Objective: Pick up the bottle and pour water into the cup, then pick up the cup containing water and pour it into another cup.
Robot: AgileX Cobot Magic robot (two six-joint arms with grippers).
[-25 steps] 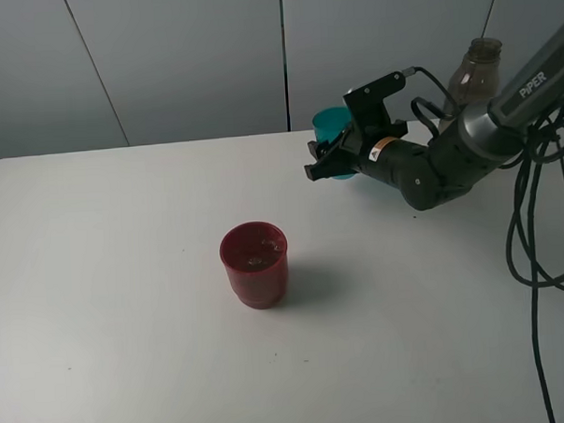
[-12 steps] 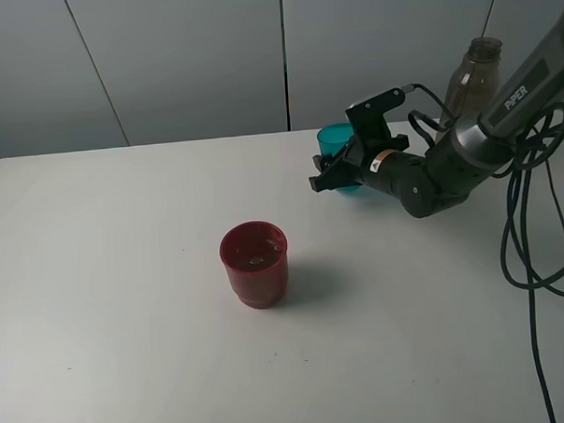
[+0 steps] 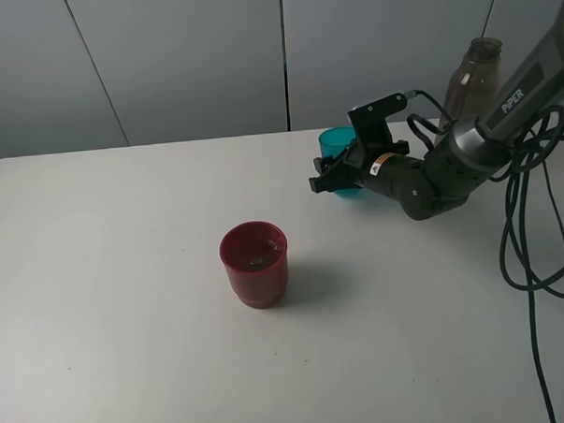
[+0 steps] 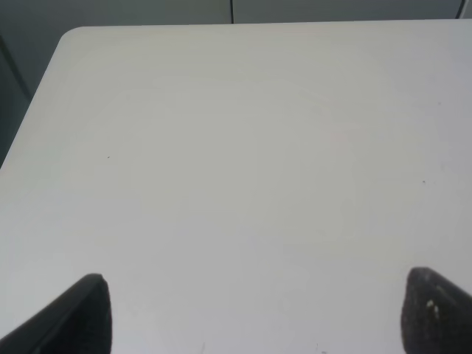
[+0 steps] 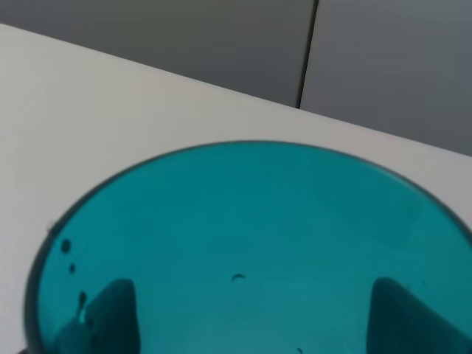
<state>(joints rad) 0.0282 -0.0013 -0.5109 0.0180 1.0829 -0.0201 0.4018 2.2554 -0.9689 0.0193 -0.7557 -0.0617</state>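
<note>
The cup (image 3: 335, 145), a small teal tumbler, stands upright near the far edge of the white table (image 3: 127, 303), toward its right end, with the right arm's fingers (image 3: 329, 177) clenched around its lower wall. In the high view the cup's rim and upper wall show above the black fingers, and a little of its wall below them; whether its base touches the table cannot be told. In the right wrist view the cup (image 5: 251, 251) fills the picture from above, its inside dotted with a few droplets, and the two dark fingers (image 5: 110, 310) show through the translucent wall on either side.

The bottle (image 3: 468, 86), tall and smoky grey-brown, stands behind the right arm at the far right of the table, near the far edge and partly hidden by the arm's grey link. Black cables loop down beside it along the table's right edge.

Another cup (image 3: 254, 263), dark red and squat, stands upright around the middle of the table, well apart from the teal cup and nearer the front edge. Something glints inside it, though how full it is cannot be told. Bare table lies between the two cups.

The left arm is out of the high view. Its wrist view looks across a bare stretch of table to a rounded corner, with its fingers (image 4: 81, 313) spread wide apart, grasping nothing.
</note>
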